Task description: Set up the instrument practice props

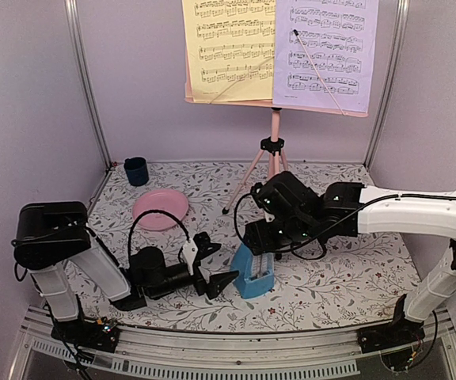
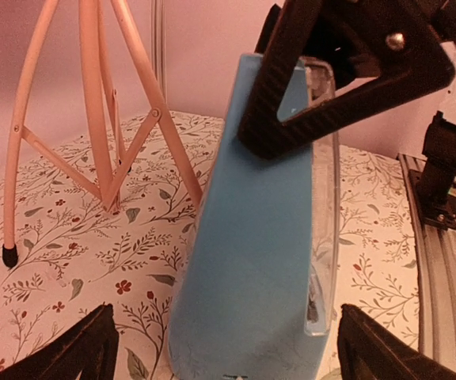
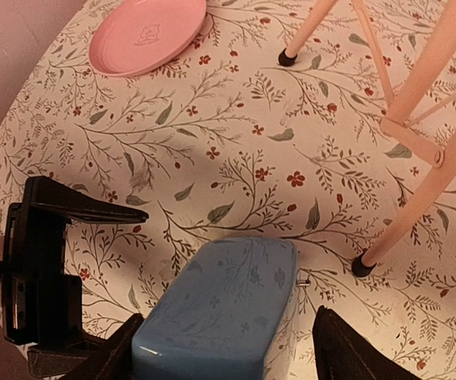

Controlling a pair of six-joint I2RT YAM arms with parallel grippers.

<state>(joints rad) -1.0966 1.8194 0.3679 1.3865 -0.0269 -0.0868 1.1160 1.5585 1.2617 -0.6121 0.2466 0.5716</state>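
From above, the music stand (image 1: 275,127) stands at the top centre of the frame. A yellow sheet (image 1: 228,47) is on the left of its desk and a lavender sheet (image 1: 327,51) on the right. The blue metronome (image 1: 253,273) stands upright on the flowered table (image 1: 347,277), just below centre. The left gripper (image 1: 217,261) lies low at its left with the fingers splayed wide. The right gripper (image 1: 264,245) comes down on it from the upper right. A pink plate (image 1: 161,208) and a dark blue cup (image 1: 136,170) sit at the left, well apart from the metronome.

In the left wrist view the metronome (image 2: 252,261) fills the centre. The left gripper (image 2: 226,317) has its two fingertips at the bottom corners, wide apart, with tablecloth showing between each tip and the blue body. One black finger of the right gripper lies against the metronome's top, upper right of the frame. The stand's pink legs (image 2: 93,119) are at the upper left.

In the right wrist view the metronome's top (image 3: 220,317) sits between the right gripper (image 3: 228,340) fingers at the bottom edge. The jaws are parted, with a gap on the right side; on the left it may be touching, hard to say.
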